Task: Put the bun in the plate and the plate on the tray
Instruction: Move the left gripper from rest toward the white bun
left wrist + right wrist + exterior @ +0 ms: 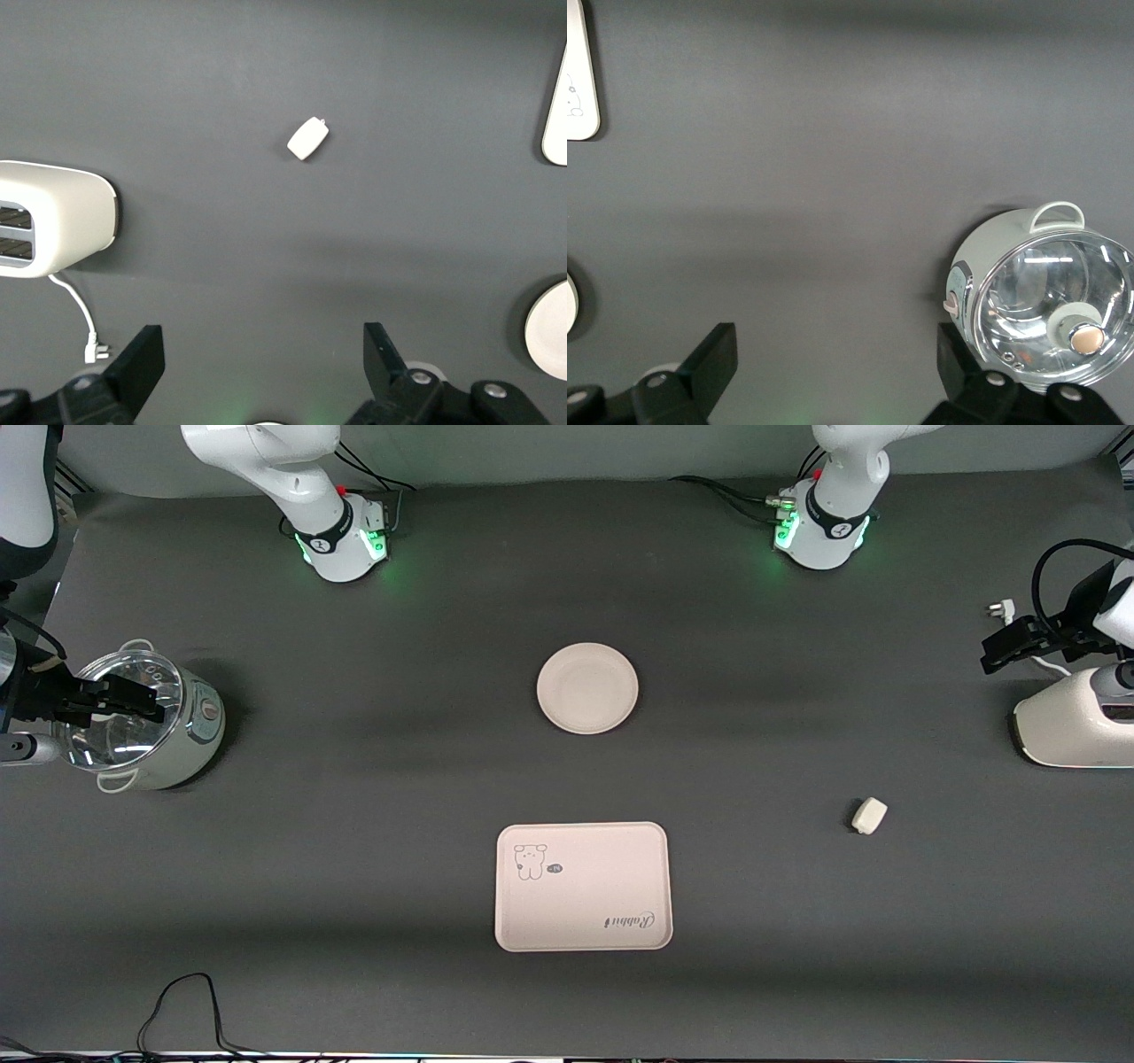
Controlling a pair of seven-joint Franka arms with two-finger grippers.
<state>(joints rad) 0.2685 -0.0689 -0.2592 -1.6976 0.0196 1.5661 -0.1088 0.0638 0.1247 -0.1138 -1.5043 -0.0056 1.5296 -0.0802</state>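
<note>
The round cream plate [586, 688] lies bare at the table's middle. The rectangular cream tray [582, 887] with the animal drawing and "Rabbit" script lies nearer to the front camera than the plate, with nothing on it. The small white bun [869, 815] lies on the cloth toward the left arm's end; it also shows in the left wrist view [308, 138]. My left gripper [997, 651] hangs open and empty over the toaster's edge, apart from the bun; its jaws [263, 359] stand wide. My right gripper [146, 700] hangs open and empty over the pot, also seen in its wrist view [837, 359].
A white toaster [1076, 722] with a cord stands at the left arm's end. A pale green pot with a glass lid [146, 726] stands at the right arm's end. A black cable [182, 1001] lies at the table's front edge.
</note>
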